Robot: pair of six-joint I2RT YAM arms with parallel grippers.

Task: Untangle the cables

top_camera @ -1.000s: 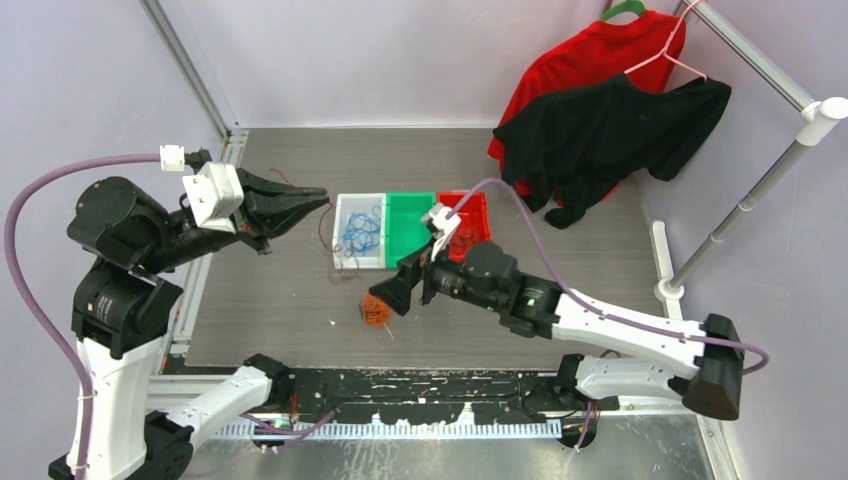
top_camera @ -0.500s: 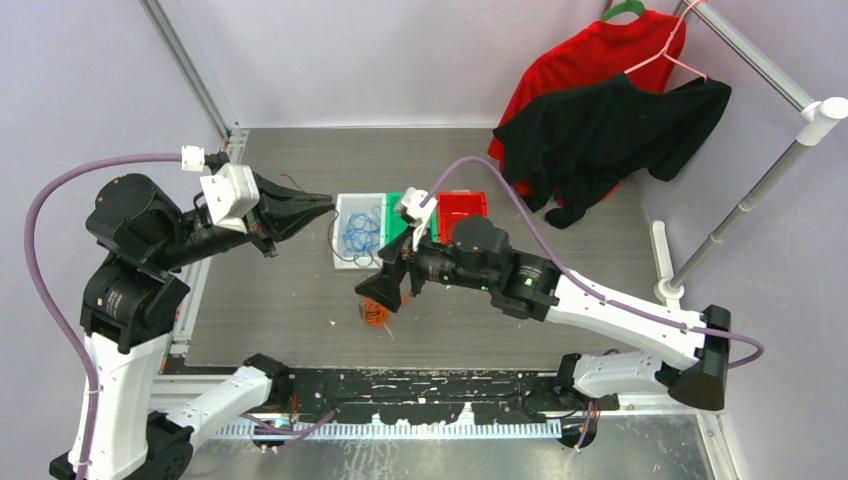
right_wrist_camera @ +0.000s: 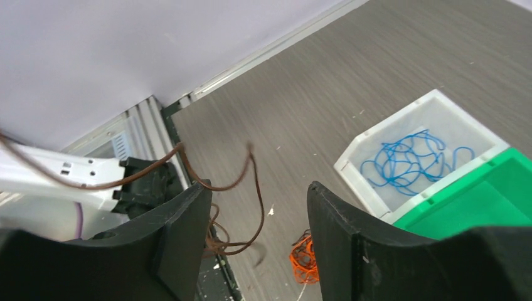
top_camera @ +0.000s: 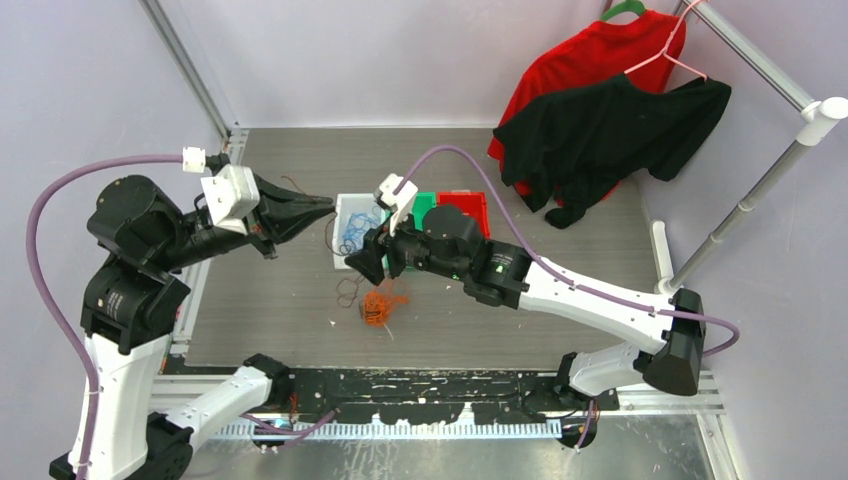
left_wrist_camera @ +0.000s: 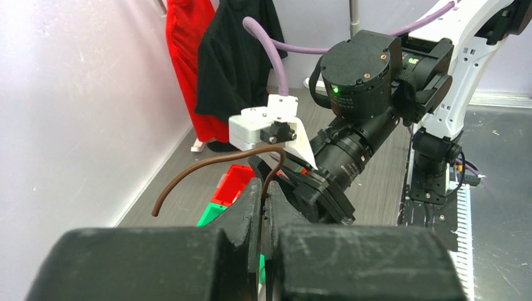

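Note:
My left gripper (top_camera: 328, 206) is held above the table, left of the bins, shut on a dark brown cable (left_wrist_camera: 207, 163). That cable hangs from it to loose loops (top_camera: 347, 291) above the table. An orange cable bundle (top_camera: 378, 303) lies just right of those loops. A blue cable (top_camera: 355, 232) sits in the white bin (top_camera: 345, 200). My right gripper (top_camera: 362, 266) hovers open above the loops and the orange bundle, holding nothing. In the right wrist view the brown cable (right_wrist_camera: 257, 207) hangs beyond the gap between its fingers, and the orange bundle (right_wrist_camera: 303, 258) lies below.
A green bin (top_camera: 425, 203) and a red bin (top_camera: 465, 208) stand right of the white one, partly covered by my right arm. Red and black shirts (top_camera: 600, 130) hang on a rack (top_camera: 740, 210) at the back right. A metal rail runs along the table's left edge.
My right arm swung left and back from over the orange bundle toward the hanging brown cable, its jaws narrowing. The left gripper shifted slightly right at first, then held still.

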